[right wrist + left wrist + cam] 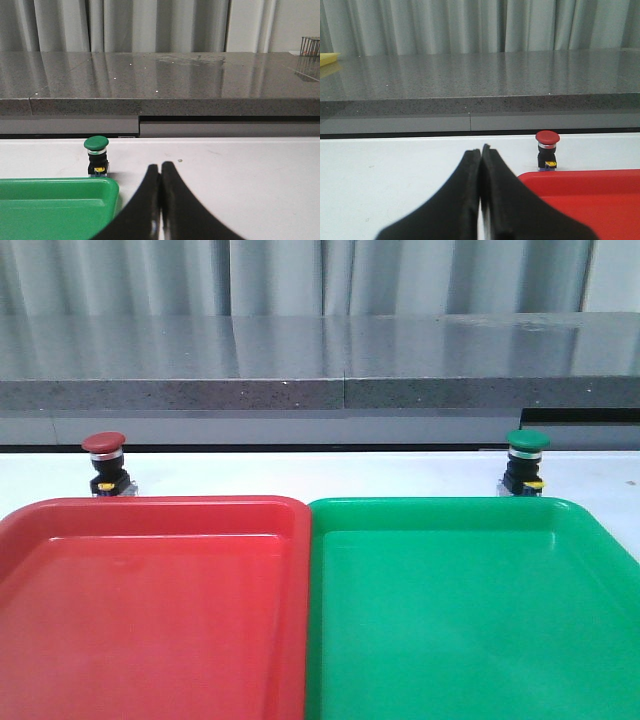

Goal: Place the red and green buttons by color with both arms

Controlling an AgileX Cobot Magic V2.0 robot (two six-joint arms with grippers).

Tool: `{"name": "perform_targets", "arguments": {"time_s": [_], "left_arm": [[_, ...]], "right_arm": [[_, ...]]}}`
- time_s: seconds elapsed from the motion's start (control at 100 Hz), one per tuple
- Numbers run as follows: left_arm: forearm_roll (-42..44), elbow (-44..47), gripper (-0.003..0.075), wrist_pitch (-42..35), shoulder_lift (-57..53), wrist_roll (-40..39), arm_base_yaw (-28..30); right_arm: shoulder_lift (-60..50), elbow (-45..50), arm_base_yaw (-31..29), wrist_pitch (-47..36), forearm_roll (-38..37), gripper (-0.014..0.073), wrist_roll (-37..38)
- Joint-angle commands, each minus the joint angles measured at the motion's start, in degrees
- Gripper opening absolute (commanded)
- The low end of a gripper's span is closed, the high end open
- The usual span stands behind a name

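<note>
The red button (105, 462) stands upright on the white table just behind the red tray (150, 610); the left wrist view also shows this red button (547, 149) beyond the red tray's corner (585, 192). The green button (526, 461) stands upright behind the green tray (470, 610), and the right wrist view shows the green button (96, 155) by the green tray's corner (55, 205). My left gripper (481, 150) is shut and empty, short of the red button. My right gripper (160, 166) is shut and empty, beside the green tray. Neither arm appears in the front view.
A grey stone ledge (320, 365) runs along the back of the white table (320, 475), with curtains behind it. The two trays sit side by side, touching, and fill the near part of the table.
</note>
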Motion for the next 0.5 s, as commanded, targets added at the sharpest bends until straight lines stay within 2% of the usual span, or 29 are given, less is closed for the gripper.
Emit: {"name": "perform_targets", "arguments": {"time_s": [0.0,0.29,0.49], "left_arm": [[-0.51,-1.66,-0.0021,-4.51,-1.56,-0.08,0.06],[-0.62,-7.54,-0.002,-1.6,3.59,-0.08,0.06],[-1.28,-15.37,-0.002,3.16,16.69,-0.08,0.06]], "right_arm": [[-1.26,-1.11,-0.18,-5.09,-0.41,-0.0064,0.03],[-1.26,-1.11,-0.18,-5.09,-0.41,-0.0064,0.03],[-1.26,-1.11,-0.18,-5.09,-0.41,-0.0064,0.03]]}}
